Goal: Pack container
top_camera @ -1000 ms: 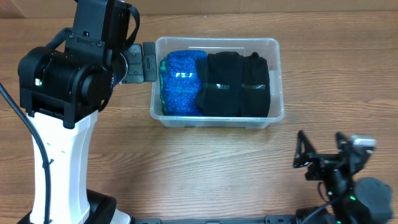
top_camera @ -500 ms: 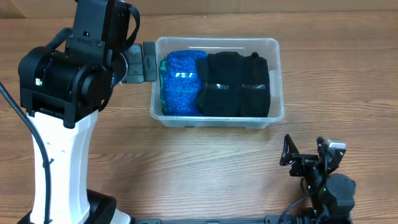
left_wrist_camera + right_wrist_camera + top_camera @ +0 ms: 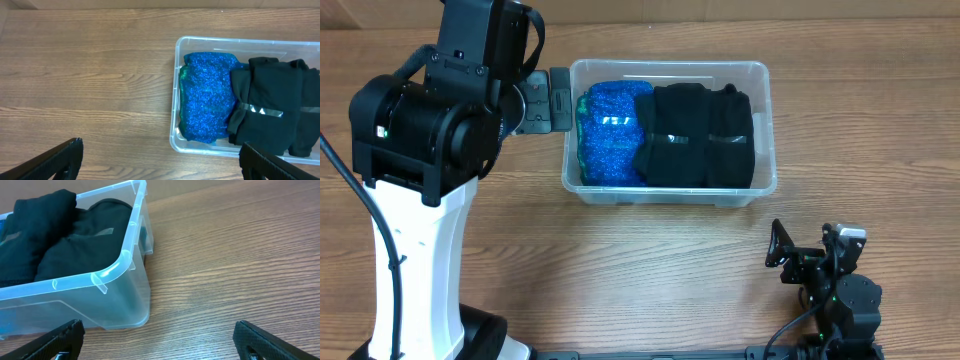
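Note:
The clear plastic container stands on the wood table at top centre. It holds a blue glittery bundle at its left end and black folded cloth filling the rest. My left gripper is open and empty just outside the container's left wall; its wrist view shows the container, the blue bundle and the black cloth. My right gripper is open and empty low over the table, in front of the container's right corner.
The left arm's white column and black body fill the left side of the overhead view. Bare wood table lies in front of the container. The right arm's base sits at the bottom right edge.
My right gripper has drawn back toward the bottom edge and shifted left, now lower over the table. The left arm and the container's contents have not moved.

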Controlling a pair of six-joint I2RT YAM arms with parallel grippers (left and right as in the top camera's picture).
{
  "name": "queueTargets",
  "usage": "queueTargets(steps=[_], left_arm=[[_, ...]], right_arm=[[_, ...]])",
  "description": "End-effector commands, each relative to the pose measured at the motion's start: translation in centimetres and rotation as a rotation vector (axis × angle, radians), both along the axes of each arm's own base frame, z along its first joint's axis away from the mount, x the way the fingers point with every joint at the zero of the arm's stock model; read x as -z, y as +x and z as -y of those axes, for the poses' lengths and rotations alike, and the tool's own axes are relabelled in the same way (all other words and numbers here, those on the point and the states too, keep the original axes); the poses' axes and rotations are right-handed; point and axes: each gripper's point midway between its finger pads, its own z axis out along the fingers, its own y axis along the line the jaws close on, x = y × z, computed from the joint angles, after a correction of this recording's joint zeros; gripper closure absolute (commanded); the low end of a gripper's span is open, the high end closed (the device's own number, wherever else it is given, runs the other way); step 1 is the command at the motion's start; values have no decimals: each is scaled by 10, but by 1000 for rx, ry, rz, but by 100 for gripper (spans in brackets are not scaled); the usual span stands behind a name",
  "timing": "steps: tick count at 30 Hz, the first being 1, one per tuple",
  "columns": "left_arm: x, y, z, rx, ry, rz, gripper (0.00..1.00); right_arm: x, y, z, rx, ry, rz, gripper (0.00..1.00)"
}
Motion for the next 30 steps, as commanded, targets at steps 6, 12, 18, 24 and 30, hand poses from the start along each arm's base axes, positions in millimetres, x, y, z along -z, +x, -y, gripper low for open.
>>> queueTargets(steps=[6, 12, 18, 24, 30], left_arm=[[1, 2, -3, 3, 22, 0, 0], [-28, -6, -9, 97, 81, 134, 0], [-47, -12, 14, 433, -60, 407, 0], [32, -66, -16, 359, -34, 413, 0], [115, -87, -16, 360, -40, 499, 0]], right_arm=[[2, 0, 0, 0, -2, 4, 0], [2, 0, 0, 0, -2, 4, 0], [2, 0, 0, 0, -2, 4, 0], [2, 0, 0, 0, -2, 4, 0], [2, 0, 0, 0, -2, 4, 0]])
